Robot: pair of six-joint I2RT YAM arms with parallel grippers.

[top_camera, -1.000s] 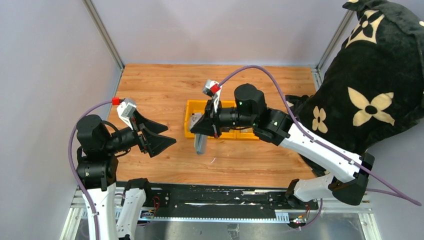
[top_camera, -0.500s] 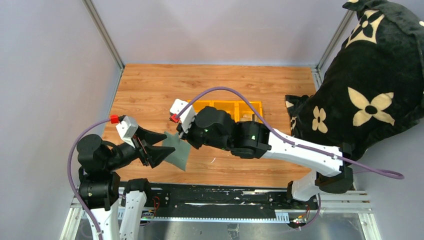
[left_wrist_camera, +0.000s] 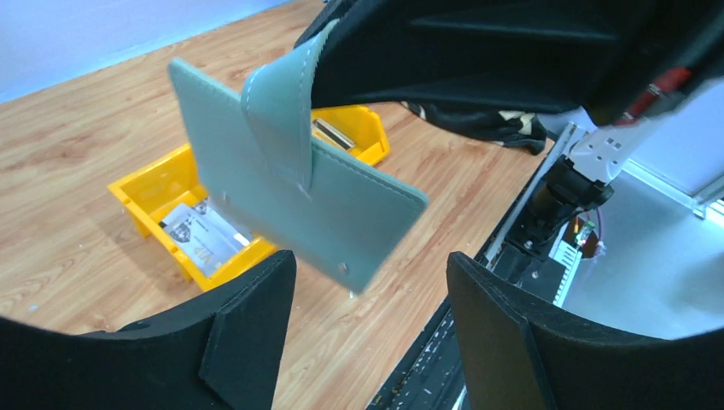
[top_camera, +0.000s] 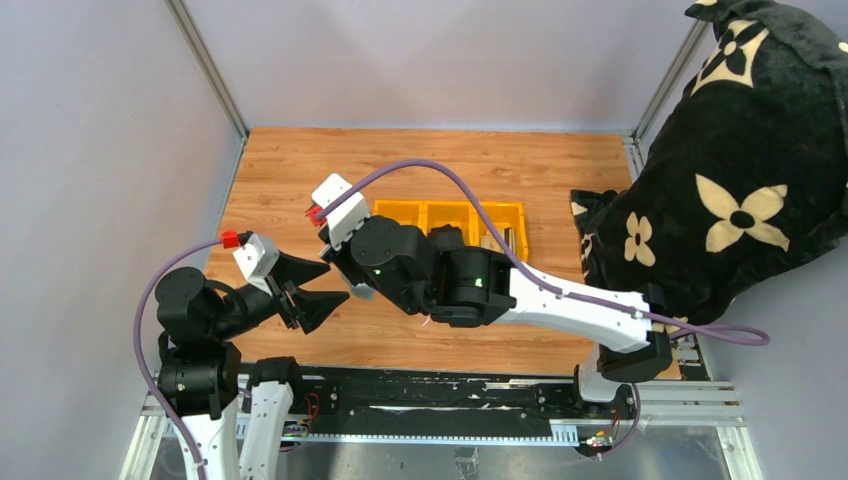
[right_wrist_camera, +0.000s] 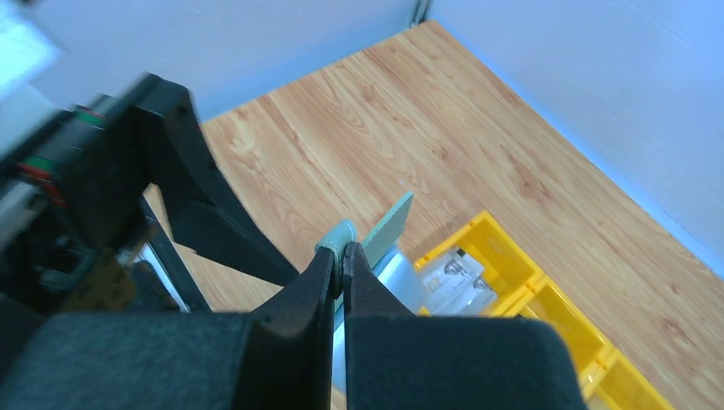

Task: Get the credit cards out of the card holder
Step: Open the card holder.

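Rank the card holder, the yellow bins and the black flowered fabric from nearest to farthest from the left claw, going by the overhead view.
1. card holder, right in front of the open left claw, pinched by the right claw.
2. yellow bins, mid-table, beyond it.
3. black flowered fabric, far right.

Top camera looks down; wrist cameras closely share card holder (left_wrist_camera: 286,201).

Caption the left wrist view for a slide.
Right gripper holds the grey-green card holder by its flap before the open left gripper, yellow bins behind.
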